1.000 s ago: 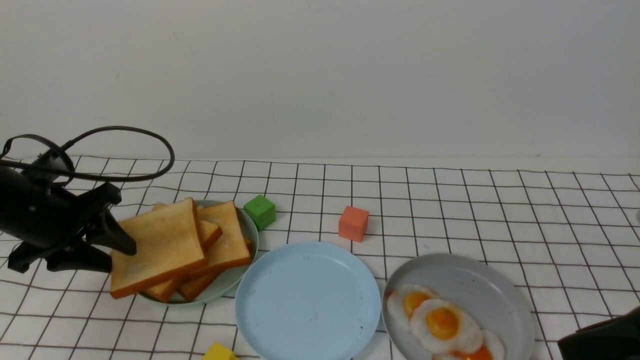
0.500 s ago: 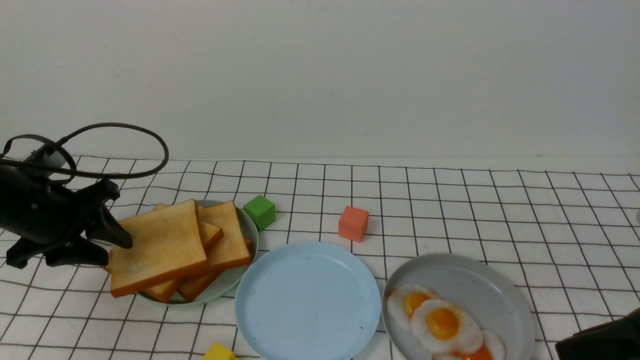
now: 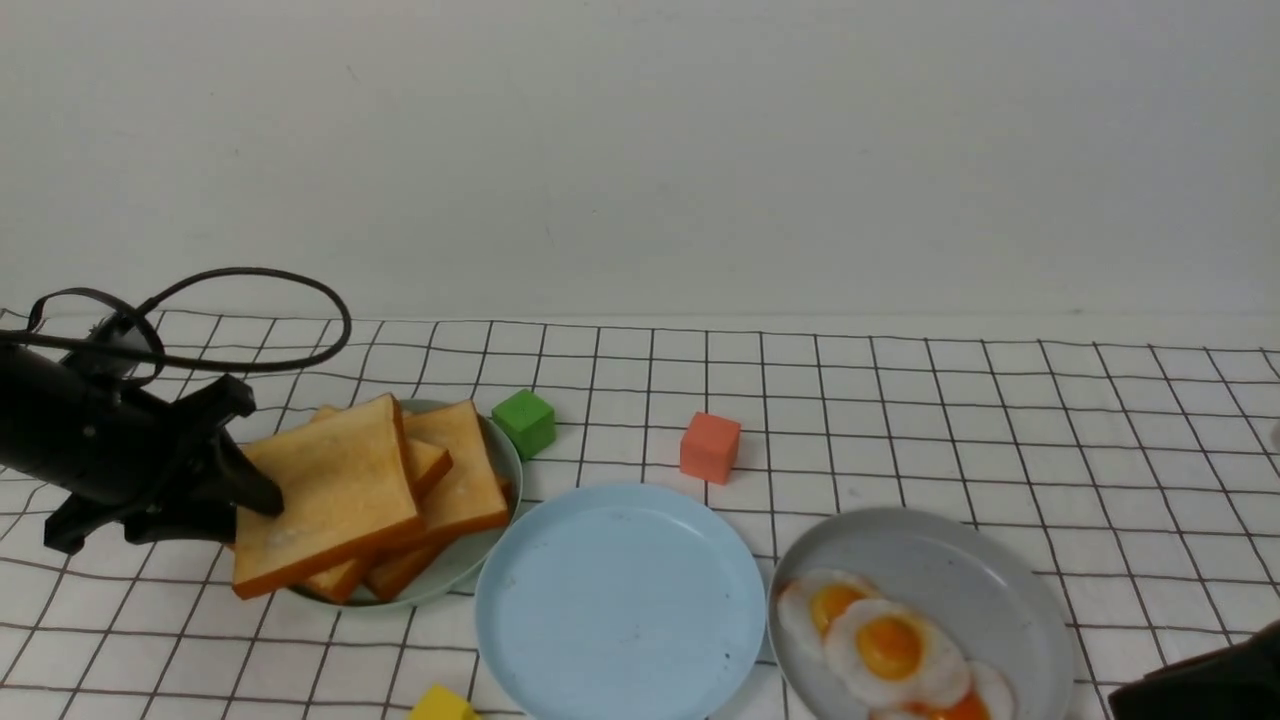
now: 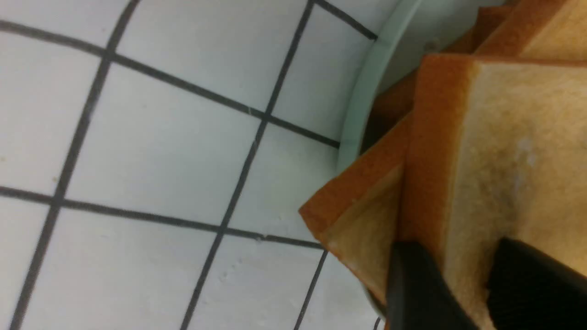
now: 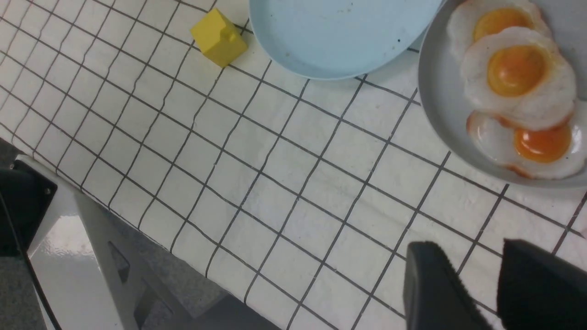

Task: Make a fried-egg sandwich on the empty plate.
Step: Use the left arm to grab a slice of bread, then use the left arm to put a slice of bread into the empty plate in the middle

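Front view: we see the left hand (image 3: 255, 505) gripping the top square golden-brown toast slice (image 3: 330, 490) on the pale green plate (image 3: 505, 450); the round light blue plate (image 3: 620, 600) lies just beside. Left wrist view: fingers (image 4: 417, 284) pinch its crust. Right wrist view: right hand (image 5: 467, 245) released, near white fried eggs (image 5: 518, 78).

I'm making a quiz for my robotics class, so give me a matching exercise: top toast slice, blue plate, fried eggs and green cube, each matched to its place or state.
1 top toast slice
2 light blue plate
3 fried eggs
4 green cube

A on the grey plate
B beside the pale green plate
C bare
D held by the left gripper

Pairs: 1-D, 2-C, 3-A, 4-B
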